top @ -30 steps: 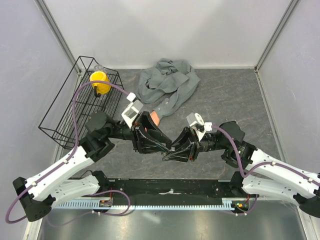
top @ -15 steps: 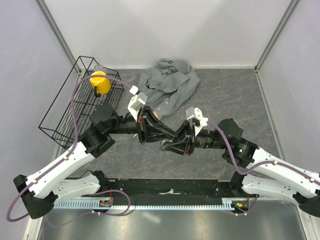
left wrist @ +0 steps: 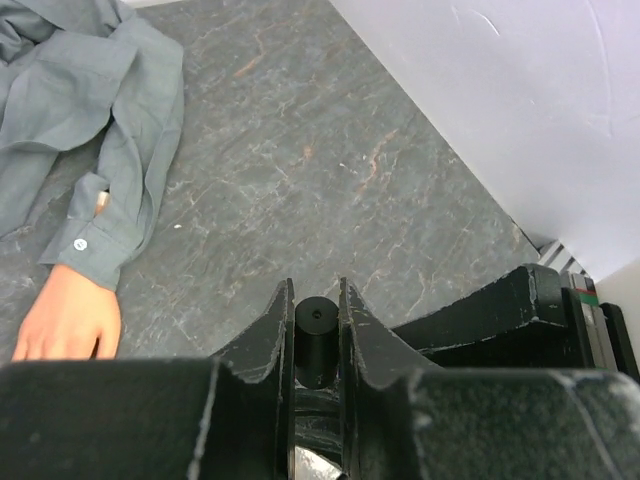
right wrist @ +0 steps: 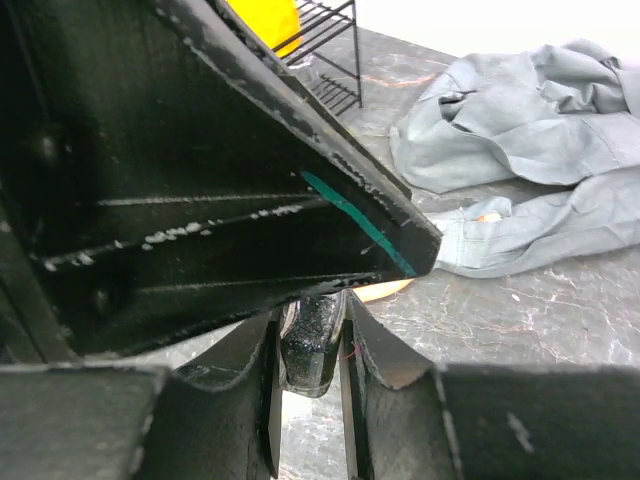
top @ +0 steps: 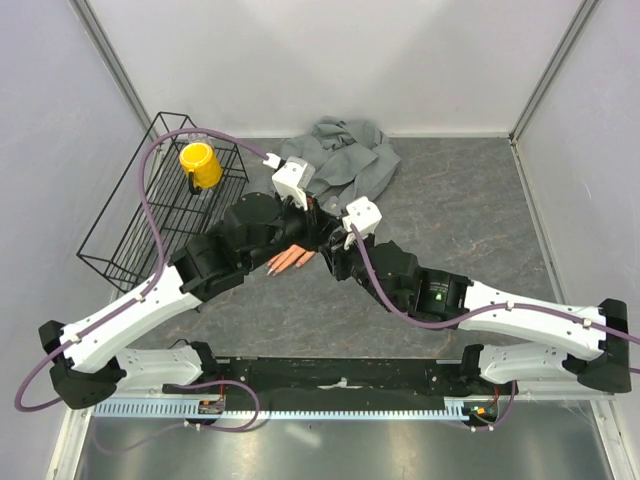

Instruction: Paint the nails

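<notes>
left gripper point(left wrist: 315, 296) advanced, pinching smooth black cylinder point(left wrist: 316, 338)

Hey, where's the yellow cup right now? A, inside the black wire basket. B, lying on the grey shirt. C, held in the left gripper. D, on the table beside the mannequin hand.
A: the top view shows the yellow cup inside the black wire basket at the back left, apart from the grey shirt, while the left gripper is shut on a small black cylinder.

The left arm point(top: 245, 235) is covering most of the mannequin hand point(top: 290, 261). Its nails point(top: 273, 268), pointing toward 8 o'clock, are showing too small to judge.
</notes>
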Available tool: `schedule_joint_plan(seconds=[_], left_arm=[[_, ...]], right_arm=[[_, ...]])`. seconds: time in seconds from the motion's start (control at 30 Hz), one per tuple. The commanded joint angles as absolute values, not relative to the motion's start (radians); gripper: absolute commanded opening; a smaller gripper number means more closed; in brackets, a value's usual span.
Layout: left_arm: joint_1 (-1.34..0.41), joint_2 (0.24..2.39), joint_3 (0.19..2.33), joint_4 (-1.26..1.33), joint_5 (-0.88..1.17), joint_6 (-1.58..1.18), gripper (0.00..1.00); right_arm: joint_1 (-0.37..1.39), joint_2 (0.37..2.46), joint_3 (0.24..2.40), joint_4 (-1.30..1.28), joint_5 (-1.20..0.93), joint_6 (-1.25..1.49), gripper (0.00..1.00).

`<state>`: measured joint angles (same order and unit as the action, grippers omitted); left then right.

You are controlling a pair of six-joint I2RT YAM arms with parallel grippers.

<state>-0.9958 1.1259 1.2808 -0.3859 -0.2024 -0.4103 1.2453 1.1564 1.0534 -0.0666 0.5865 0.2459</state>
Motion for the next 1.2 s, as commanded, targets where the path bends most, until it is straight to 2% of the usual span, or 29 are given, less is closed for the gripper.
schedule_joint_plan(seconds=[0.0,0.03,0.13,0.2,0.23,0.27,0.33,0.5,0.63,0.9,1.0,1.17], left_arm=[[-1.019,1.068,1.226,-0.312,-0.112,-0.437,0.13],[-1.016,1.036,1.204,-0.298,-0.059,-0.43,0.3],[-1.0,0.962,1.172,-0.267,0.052,-0.423,0.55],[-0.989,0.925,1.161,-0.253,0.092,-0.422,0.67],[-0.988,0.905,1.154,-0.25,0.125,-0.417,0.84],[-0.985,0.872,1.151,-0.25,0.138,-0.416,0.9],[-0.983,0.835,1.137,-0.238,0.182,-0.414,0.95],[-0.977,0.743,1.071,-0.137,0.368,-0.405,0.95],[-0.974,0.756,1.043,-0.065,0.555,-0.425,0.95],[-0.968,0.853,1.046,0.101,0.698,-0.508,0.92],[-0.966,0.893,1.064,0.127,0.752,-0.532,0.86],[-0.96,0.922,1.077,0.121,0.787,-0.537,0.65]], right_arm=[[1.275,1.099,1.034,0.061,0.436,0.153,0.0],[1.27,1.085,1.007,0.075,0.405,0.152,0.0],[1.253,1.026,0.948,0.123,0.278,0.149,0.0],[1.243,0.986,0.927,0.132,0.174,0.147,0.0],[1.238,0.973,0.907,0.132,0.137,0.143,0.0],[1.236,0.944,0.897,0.132,0.076,0.144,0.0],[1.226,0.914,0.868,0.132,0.003,0.147,0.0],[1.2,0.809,0.819,0.146,-0.207,0.185,0.0],[1.184,0.766,0.802,0.178,-0.368,0.218,0.0],[1.181,0.779,0.818,0.23,-0.509,0.267,0.0],[1.18,0.79,0.824,0.233,-0.511,0.267,0.0],[1.175,0.798,0.825,0.226,-0.497,0.253,0.0]])
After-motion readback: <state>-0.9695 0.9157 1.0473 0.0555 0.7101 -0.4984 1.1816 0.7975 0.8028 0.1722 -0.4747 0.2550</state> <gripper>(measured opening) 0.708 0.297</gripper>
